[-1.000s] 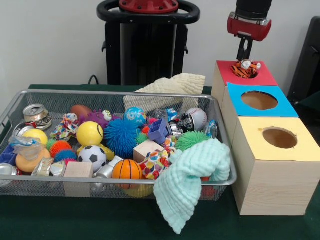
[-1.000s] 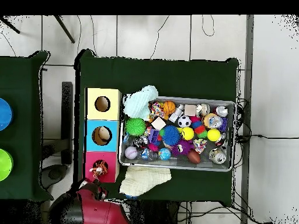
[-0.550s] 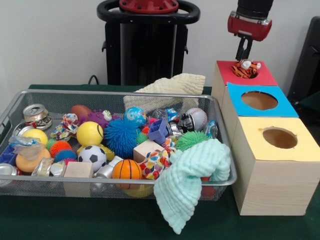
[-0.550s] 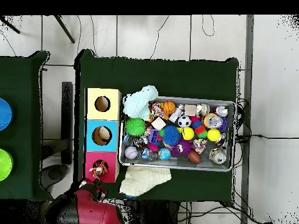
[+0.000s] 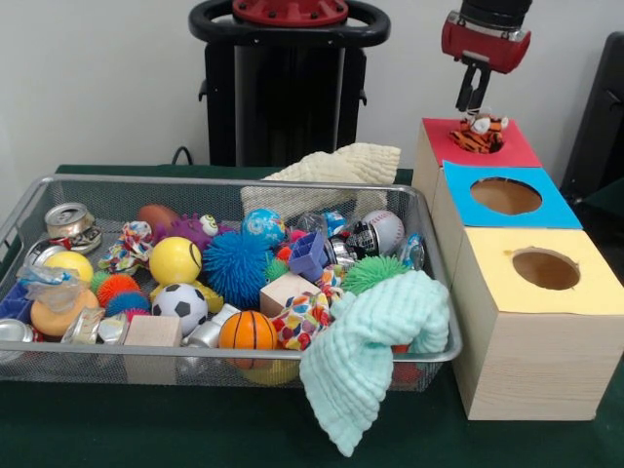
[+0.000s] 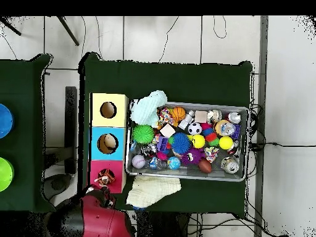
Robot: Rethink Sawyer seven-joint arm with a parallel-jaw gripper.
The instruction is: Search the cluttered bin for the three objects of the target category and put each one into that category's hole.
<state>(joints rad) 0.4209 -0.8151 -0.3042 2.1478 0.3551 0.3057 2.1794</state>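
A striped orange tiger plush [image 5: 480, 133] sits in the round hole of the red-topped box [image 5: 517, 152], part of it sticking out above the rim. My gripper [image 5: 472, 96] hangs open just above it, clear of the toy and holding nothing. The overhead view shows the tiger plush [image 6: 103, 179] on the red box [image 6: 94, 168], with my red arm [image 6: 99, 219] just below. The wire bin [image 5: 234, 182] holds several toys, among them a purple plush [image 5: 191, 230] and a patterned fabric toy [image 5: 302, 320].
A blue-topped box [image 5: 561, 210] and a yellow-topped box [image 5: 585, 292] with holes stand in a row nearer than the red one. A mint cloth [image 5: 375, 341] drapes over the bin's right corner. A cream cloth [image 5: 336, 168] lies behind the bin.
My gripper still hangs just above the tiger plush, which stays in the red box's hole. Nothing in the bin has moved.
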